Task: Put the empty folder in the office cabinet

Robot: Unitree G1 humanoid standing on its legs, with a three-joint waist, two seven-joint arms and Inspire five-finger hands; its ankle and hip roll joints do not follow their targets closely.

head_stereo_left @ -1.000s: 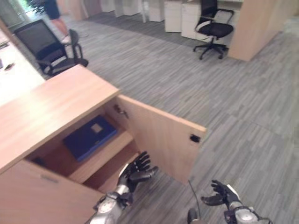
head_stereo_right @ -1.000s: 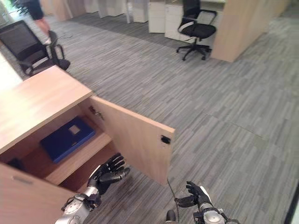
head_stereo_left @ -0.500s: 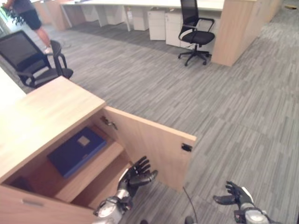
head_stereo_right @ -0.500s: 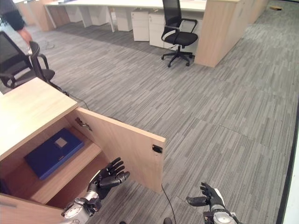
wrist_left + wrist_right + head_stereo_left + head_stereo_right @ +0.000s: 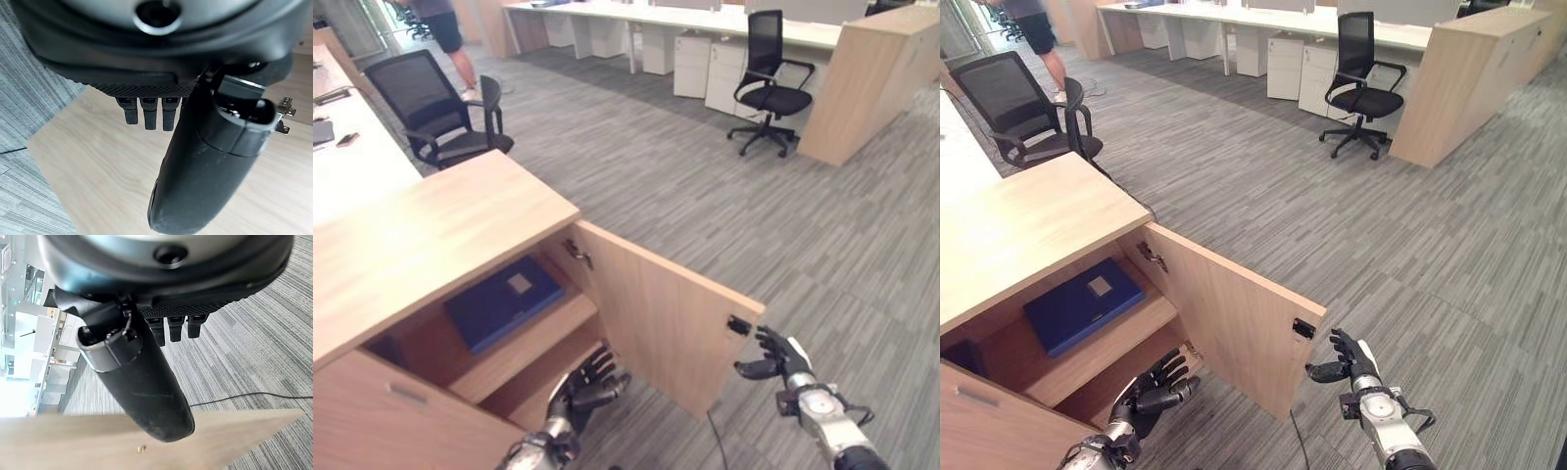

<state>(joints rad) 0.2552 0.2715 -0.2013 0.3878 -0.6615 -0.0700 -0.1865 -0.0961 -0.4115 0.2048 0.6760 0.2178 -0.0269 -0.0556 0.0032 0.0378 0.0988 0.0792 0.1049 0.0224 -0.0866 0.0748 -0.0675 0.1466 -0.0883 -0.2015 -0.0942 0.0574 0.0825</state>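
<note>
1. The left wrist view catches a metal hinge (image 5: 283, 115) on pale wood just past the left hand (image 5: 579, 389), whose fingers are spread and empty by the cabinet's (image 5: 431, 235) lower shelf.
2. The right hand (image 5: 775, 358), spread and empty, hovers just beside the open door's (image 5: 666, 313) free edge.
3. The blue folder (image 5: 501, 302) lies flat on the upper shelf.

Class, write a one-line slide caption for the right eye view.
Blue folder on the cabinet shelf, door open, both hands empty beside it.
</note>
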